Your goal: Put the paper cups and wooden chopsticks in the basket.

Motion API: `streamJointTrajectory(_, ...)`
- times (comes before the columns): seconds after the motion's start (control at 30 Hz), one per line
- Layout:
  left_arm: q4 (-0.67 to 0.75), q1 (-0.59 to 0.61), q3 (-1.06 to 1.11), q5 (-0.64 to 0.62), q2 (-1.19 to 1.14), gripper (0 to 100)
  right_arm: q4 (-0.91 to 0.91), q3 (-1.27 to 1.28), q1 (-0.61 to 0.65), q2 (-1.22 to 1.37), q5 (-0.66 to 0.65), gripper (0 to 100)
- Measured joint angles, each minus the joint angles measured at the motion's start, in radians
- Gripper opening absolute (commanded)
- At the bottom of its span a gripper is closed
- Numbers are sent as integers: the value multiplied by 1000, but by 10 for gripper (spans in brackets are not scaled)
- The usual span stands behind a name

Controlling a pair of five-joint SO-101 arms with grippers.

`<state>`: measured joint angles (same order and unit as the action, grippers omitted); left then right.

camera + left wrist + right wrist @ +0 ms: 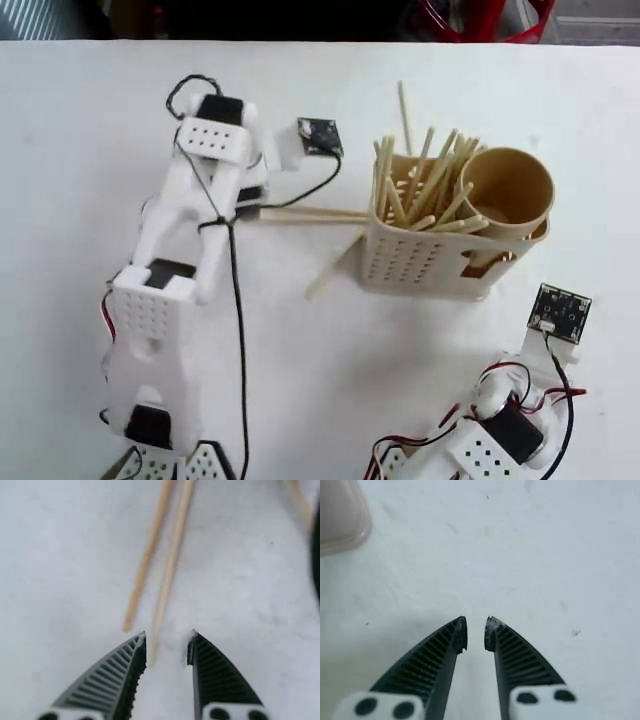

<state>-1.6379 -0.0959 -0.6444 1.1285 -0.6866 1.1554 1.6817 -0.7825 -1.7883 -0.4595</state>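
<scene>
1. Aim matters at the far left. The left pincer (pixel 168 640) is spread and hovers low over the table (pixel 90 110) at the near ends of a pair of wooden chopsticks (pixel 310 213). One stick's tip lies between the jaws; the other's tip sits just outside one jaw.
2. To do this pickup well, I judge the pincer should either shift sideways until both sticks are bracketed or commit to the single stick. It should also slide farther along the shaft before closing, since a pinch at the very tip would likely let the stick droop or swing.
3. The pair is pale, slim, plain wood. It lies flat, with the sticks close together and nearly parallel, and runs from the pincer to the nine o'clock side of the basket (pixel 410 262).
4. A third chopstick (pixel 333 268) lies slanted on the table at about the basket's eight o'clock, with its far end at the basket's foot.
5. The basket is cream perforated plastic. It already holds a fan of chopsticks pointing toward twelve o'clock, and a tan paper cup (pixel 520 185) sits mouth-up in its three o'clock end.
6. At about the basket's five o'clock, the right pincer (pixel 476 627) has its jaws a narrow gap apart over bare table, pinching nothing.
</scene>
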Motion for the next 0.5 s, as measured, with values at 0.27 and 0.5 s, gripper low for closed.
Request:
streamJointTrajectory(0.27,161,-23,158,6,0,155,0,0,0,0,0,73)
streamJointTrajectory(0.5,265,-51,278,6,0,151,0,0,0,0,0,73)
